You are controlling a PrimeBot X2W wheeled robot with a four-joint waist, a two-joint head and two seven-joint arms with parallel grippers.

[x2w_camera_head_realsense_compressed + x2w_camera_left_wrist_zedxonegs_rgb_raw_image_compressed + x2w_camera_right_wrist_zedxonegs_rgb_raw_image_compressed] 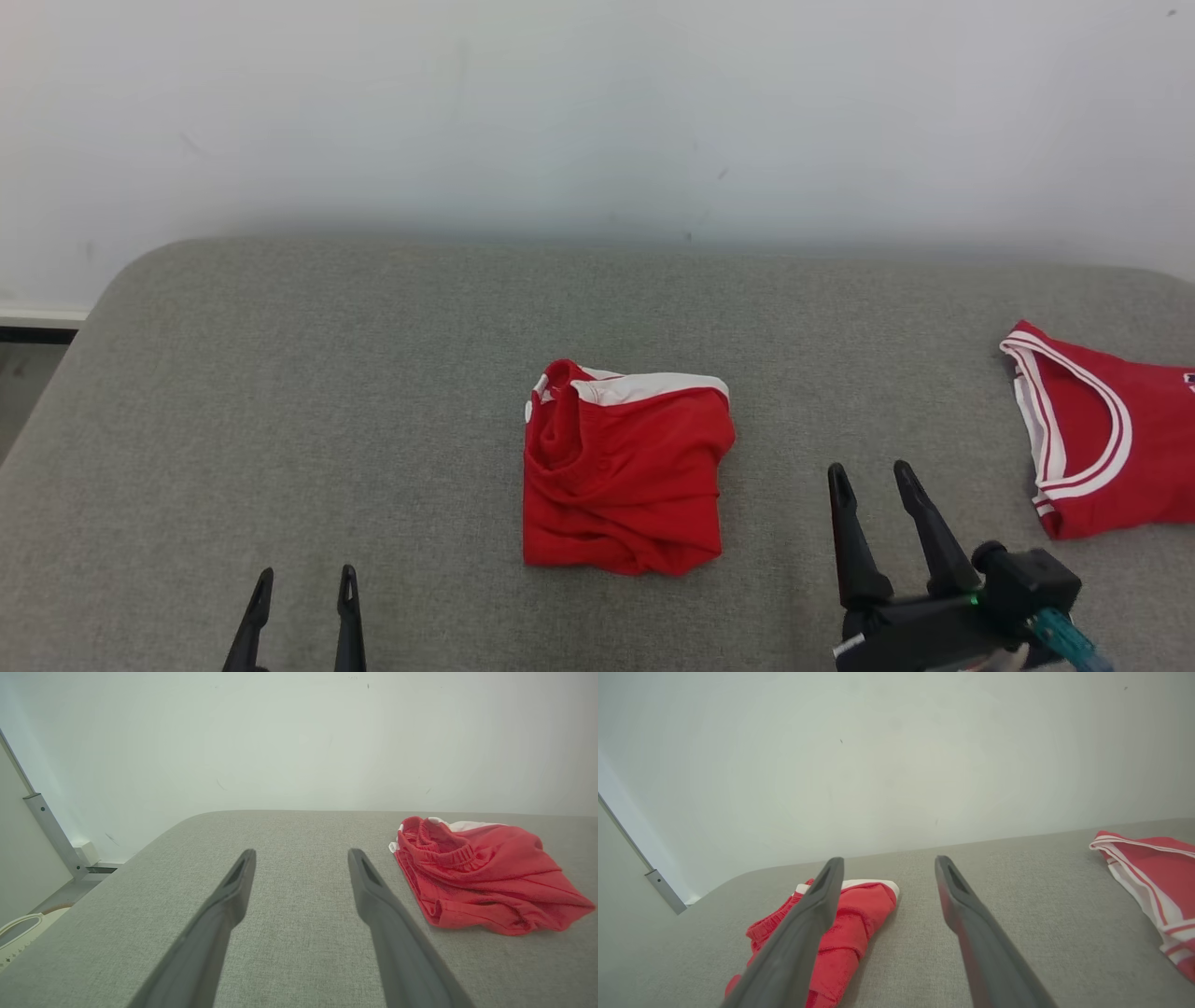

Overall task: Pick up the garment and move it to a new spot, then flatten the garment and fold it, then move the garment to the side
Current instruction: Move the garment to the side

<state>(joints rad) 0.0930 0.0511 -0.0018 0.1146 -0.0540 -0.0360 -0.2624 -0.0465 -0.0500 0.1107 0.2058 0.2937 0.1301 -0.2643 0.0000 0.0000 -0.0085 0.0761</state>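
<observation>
Right gripper [868,469], fingers apart, has the folded red shorts [624,476] just to its left. Left gripper [306,570], also apart, sits farther off.

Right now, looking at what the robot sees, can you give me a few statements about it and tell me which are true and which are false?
1. The folded red garment lies on the grey padded surface. True.
2. The left gripper is clamped on the folded red garment. False: it is open, holds nothing and is apart from the cloth.
3. The right gripper is open. True.
4. The red jersey with white trim lies to the robot's left of the folded red garment. False: it lies to the right.
</observation>
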